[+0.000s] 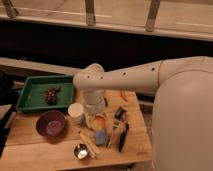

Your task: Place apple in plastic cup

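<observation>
My gripper (98, 116) hangs from the white arm over the middle of the wooden table (30, 150). It is shut, with no apple between the fingers. A blue-grey block-like thing lies just in front of and below the gripper, partly hidden by it. The gripper's own round part is above the blue-grey thing's far end. The white cup (76, 113) stands just left of the gripper.
A purple bowl (50, 124) sits at the left, and a small metal bowl (81, 150) near the front edge. A green tray (35, 93) with dark grapes (50, 95) is at the back left. Black utensils (121, 129) lie right of the cup.
</observation>
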